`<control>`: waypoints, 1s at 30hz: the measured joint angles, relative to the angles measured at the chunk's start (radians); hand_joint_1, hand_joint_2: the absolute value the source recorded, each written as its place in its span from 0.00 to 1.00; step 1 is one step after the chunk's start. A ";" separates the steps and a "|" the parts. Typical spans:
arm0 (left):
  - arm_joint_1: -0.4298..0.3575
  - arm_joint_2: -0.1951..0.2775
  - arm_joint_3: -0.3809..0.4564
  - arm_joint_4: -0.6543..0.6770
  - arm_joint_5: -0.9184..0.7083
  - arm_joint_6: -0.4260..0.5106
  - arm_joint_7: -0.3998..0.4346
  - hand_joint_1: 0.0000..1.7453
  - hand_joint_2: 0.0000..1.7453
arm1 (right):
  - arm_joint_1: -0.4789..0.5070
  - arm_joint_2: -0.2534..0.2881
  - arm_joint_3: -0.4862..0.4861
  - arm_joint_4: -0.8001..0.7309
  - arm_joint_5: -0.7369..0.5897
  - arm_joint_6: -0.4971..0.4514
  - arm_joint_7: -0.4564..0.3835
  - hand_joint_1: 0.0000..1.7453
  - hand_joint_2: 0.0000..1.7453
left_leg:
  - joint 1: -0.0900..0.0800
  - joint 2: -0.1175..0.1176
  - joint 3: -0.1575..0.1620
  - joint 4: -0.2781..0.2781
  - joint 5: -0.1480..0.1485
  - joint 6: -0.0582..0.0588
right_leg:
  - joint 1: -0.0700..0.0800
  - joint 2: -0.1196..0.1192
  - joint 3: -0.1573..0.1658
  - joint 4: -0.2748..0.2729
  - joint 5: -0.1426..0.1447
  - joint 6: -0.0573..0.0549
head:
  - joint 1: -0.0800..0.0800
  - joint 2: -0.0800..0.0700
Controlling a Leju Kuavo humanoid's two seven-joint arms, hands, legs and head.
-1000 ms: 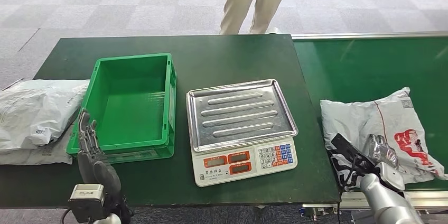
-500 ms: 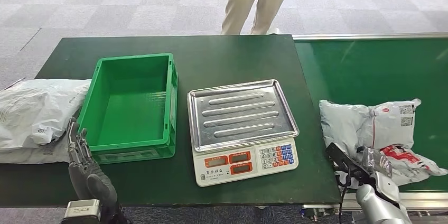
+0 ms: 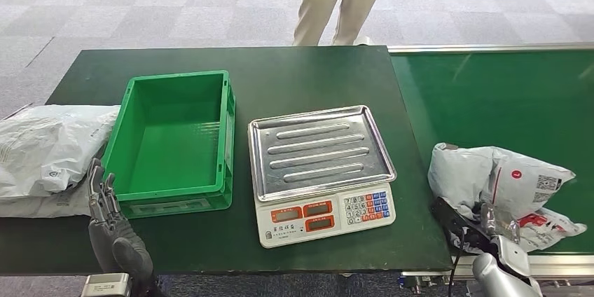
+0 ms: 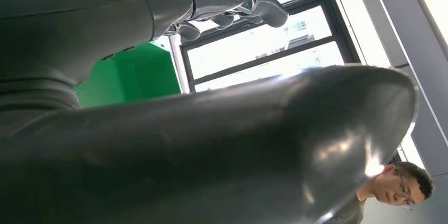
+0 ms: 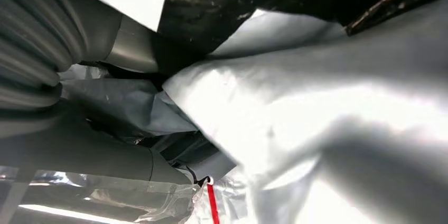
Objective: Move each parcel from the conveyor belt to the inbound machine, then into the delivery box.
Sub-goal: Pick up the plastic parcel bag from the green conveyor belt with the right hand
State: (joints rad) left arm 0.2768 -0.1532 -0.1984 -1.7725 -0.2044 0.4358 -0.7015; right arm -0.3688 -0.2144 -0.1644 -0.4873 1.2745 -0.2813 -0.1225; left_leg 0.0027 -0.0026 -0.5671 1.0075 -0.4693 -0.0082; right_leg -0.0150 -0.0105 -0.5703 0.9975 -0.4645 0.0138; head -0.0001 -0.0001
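Observation:
A grey plastic parcel (image 3: 504, 181) with red print lies crumpled at the near edge of the green conveyor belt (image 3: 504, 94). My right hand (image 3: 485, 230) grips its near edge at the bottom right. In the right wrist view the parcel's grey film (image 5: 296, 108) bunches tightly against my right hand (image 5: 79, 150). The inbound machine, a weighing scale with a bare steel tray (image 3: 321, 153), stands mid-table. The green delivery box (image 3: 228, 136) to its left holds nothing. My left hand (image 3: 106, 216) stands open, fingers upright, just outside the box's near left corner.
Grey parcels (image 3: 42, 150) lie stacked at the left edge of the dark green table (image 3: 308, 73). A person (image 3: 336, 3) stands beyond the table's far side. The left wrist view has my left hand (image 4: 232, 2), the green box (image 4: 132, 73) and a person (image 4: 391, 187).
The parcel has been dragged toward the belt's near edge and crumpled up. My right hand has drawn back and lower with it. My left hand has shifted slightly beside the box.

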 joint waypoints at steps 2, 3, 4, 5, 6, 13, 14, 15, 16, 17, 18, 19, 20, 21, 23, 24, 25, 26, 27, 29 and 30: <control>0.000 0.003 -0.004 0.000 0.013 -0.009 0.000 0.00 0.00 | 0.024 0.000 0.000 -0.030 -0.037 -0.011 -0.013 1.00 1.00 | 0.000 -0.001 0.000 0.000 0.000 0.000 | 0.000 -0.001 0.000 0.000 0.000 0.000 | 0.000 0.000; 0.000 0.006 -0.005 0.001 0.020 -0.013 0.000 0.00 0.00 | 0.043 0.000 0.000 -0.054 -0.060 -0.018 -0.021 1.00 1.00 | 0.000 -0.002 -0.001 0.000 0.000 0.000 | 0.000 -0.001 0.000 0.000 0.000 0.000 | 0.000 0.000; 0.000 0.008 -0.005 0.001 0.026 -0.015 0.000 0.00 0.00 | 0.063 0.000 0.000 -0.081 -0.080 -0.023 -0.027 1.00 1.00 | 0.000 -0.002 -0.001 0.000 0.000 0.000 | 0.000 -0.002 0.000 0.000 -0.001 0.000 | 0.000 0.000; -0.001 0.011 -0.006 0.002 0.032 -0.016 0.000 0.00 0.00 | 0.084 0.001 0.000 -0.110 -0.097 -0.029 -0.029 1.00 1.00 | 0.000 -0.002 -0.002 0.000 0.000 0.000 | 0.000 -0.002 -0.001 0.000 -0.001 0.000 | 0.000 0.000; -0.001 0.014 -0.007 0.002 0.037 -0.016 0.000 0.00 0.00 | 0.105 0.002 0.000 -0.141 -0.109 -0.034 -0.028 1.00 1.00 | 0.000 -0.002 -0.002 0.000 0.000 0.000 | 0.000 -0.002 -0.001 0.000 -0.001 0.000 | 0.000 0.000; -0.015 0.037 -0.026 0.012 0.054 -0.025 0.000 0.00 0.00 | 0.244 0.024 0.000 -0.367 -0.159 -0.099 -0.013 1.00 1.00 | 0.000 -0.002 -0.004 0.000 -0.001 0.000 | 0.000 -0.002 -0.003 0.000 -0.002 0.000 | 0.000 0.000; -0.018 0.040 -0.028 0.014 0.056 -0.030 0.000 0.00 0.00 | 0.260 0.029 0.000 -0.398 -0.164 -0.120 -0.017 1.00 1.00 | 0.000 -0.002 -0.004 0.000 -0.001 0.000 | 0.000 -0.002 -0.004 0.000 -0.002 0.000 | 0.000 0.000; -0.023 0.043 -0.029 0.017 0.059 -0.037 0.000 0.00 0.00 | 0.276 0.033 0.000 -0.429 -0.170 -0.148 -0.025 1.00 1.00 | 0.000 -0.002 -0.004 0.000 -0.001 0.000 | 0.000 -0.002 -0.004 0.000 -0.002 0.000 | 0.000 0.000; -0.030 0.046 -0.031 0.021 0.061 -0.046 0.000 0.00 0.00 | 0.292 0.038 -0.002 -0.463 -0.175 -0.183 -0.036 1.00 1.00 | 0.000 -0.002 -0.004 0.000 -0.001 0.000 | 0.000 -0.002 -0.004 0.000 -0.002 0.000 | 0.000 0.000; -0.039 0.049 -0.031 0.025 0.064 -0.055 0.000 0.00 0.00 | 0.309 0.044 -0.003 -0.503 -0.178 -0.220 -0.048 1.00 1.00 | 0.000 -0.002 -0.004 0.000 -0.001 0.000 | 0.000 -0.002 -0.004 0.000 -0.002 0.000 | 0.000 0.000; -0.049 0.051 -0.031 0.030 0.064 -0.063 0.000 0.00 0.00 | 0.326 0.052 -0.005 -0.547 -0.176 -0.250 -0.058 1.00 1.00 | 0.000 -0.002 -0.005 0.000 -0.001 0.000 | 0.000 -0.002 -0.004 0.000 -0.002 0.000 | 0.000 0.000; -0.059 0.052 -0.031 0.035 0.063 -0.070 0.000 0.00 0.00 | 0.343 0.062 -0.007 -0.598 -0.168 -0.271 -0.065 1.00 1.00 | 0.000 -0.002 -0.004 0.000 -0.001 0.000 | 0.000 -0.002 -0.004 0.001 -0.002 0.000 | 0.000 0.000; -0.069 0.053 -0.031 0.039 0.061 -0.077 0.000 0.00 0.00 | 0.361 0.073 -0.008 -0.651 -0.157 -0.280 -0.068 1.00 1.00 | 0.000 -0.001 -0.004 0.000 -0.001 0.000 | 0.000 -0.001 -0.004 0.001 -0.002 0.000 | 0.000 0.000; -0.076 0.053 -0.031 0.042 0.058 -0.083 0.000 0.00 0.00 | 0.377 0.083 -0.008 -0.702 -0.146 -0.281 -0.068 1.00 1.00 | 0.000 -0.001 -0.004 0.000 -0.001 0.000 | 0.000 -0.001 -0.004 0.001 -0.002 0.000 | 0.000 0.000; -0.087 0.053 -0.031 0.048 0.052 -0.096 0.000 0.00 0.00 | 0.405 0.097 -0.008 -0.790 -0.126 -0.273 -0.063 1.00 1.00 | 0.000 -0.001 -0.004 0.000 -0.001 0.000 | 0.000 -0.001 -0.004 0.001 -0.002 0.000 | 0.000 0.000; -0.090 0.053 -0.031 0.051 0.050 -0.102 0.000 0.00 0.00 | 0.415 0.101 -0.008 -0.826 -0.119 -0.269 -0.060 1.00 1.00 | 0.000 -0.001 -0.004 0.000 -0.001 0.000 | 0.000 -0.001 -0.004 0.001 -0.002 0.000 | 0.000 0.000; -0.092 0.053 -0.031 0.053 0.048 -0.108 0.000 0.00 0.00 | 0.423 0.103 -0.008 -0.858 -0.112 -0.266 -0.057 1.00 1.00 | 0.000 -0.001 -0.004 0.000 -0.001 0.000 | 0.000 -0.001 -0.004 0.001 -0.002 0.000 | 0.000 0.000; -0.093 0.053 -0.030 0.055 0.048 -0.114 0.000 0.00 0.00 | 0.429 0.105 -0.007 -0.885 -0.105 -0.264 -0.054 1.00 1.00 | 0.000 -0.001 -0.004 0.000 -0.001 0.000 | 0.000 0.000 -0.004 0.001 -0.002 0.000 | 0.000 0.000; -0.094 0.053 -0.030 0.057 0.048 -0.118 0.000 0.00 0.00 | 0.434 0.106 -0.006 -0.909 -0.097 -0.264 -0.050 1.00 1.00 | 0.000 -0.001 -0.004 0.000 -0.001 0.000 | 0.000 0.000 -0.004 0.001 -0.002 0.000 | 0.000 0.000; -0.096 0.054 -0.030 0.059 0.048 -0.121 0.000 0.00 0.00 | 0.439 0.109 -0.001 -0.945 -0.081 -0.264 -0.041 1.00 1.00 | 0.000 -0.001 -0.004 0.000 -0.001 0.000 | 0.000 0.000 -0.004 0.001 -0.002 0.000 | 0.000 0.000; -0.097 0.055 -0.030 0.059 0.048 -0.121 0.000 0.00 0.00 | 0.439 0.111 0.002 -0.960 -0.073 -0.264 -0.036 1.00 1.00 | 0.000 0.000 -0.004 0.000 -0.001 0.000 | 0.000 0.000 -0.004 0.001 -0.002 0.000 | 0.000 0.000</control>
State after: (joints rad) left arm 0.1795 -0.0979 -0.2285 -1.7130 -0.1565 0.3150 -0.7015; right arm 0.0700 -0.1037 -0.1625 -1.4470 1.2017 -0.5452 -0.1587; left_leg 0.0025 -0.0030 -0.5715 1.0073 -0.4700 -0.0086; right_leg -0.0152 -0.0105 -0.5745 0.9982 -0.4665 0.0136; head 0.0000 -0.0002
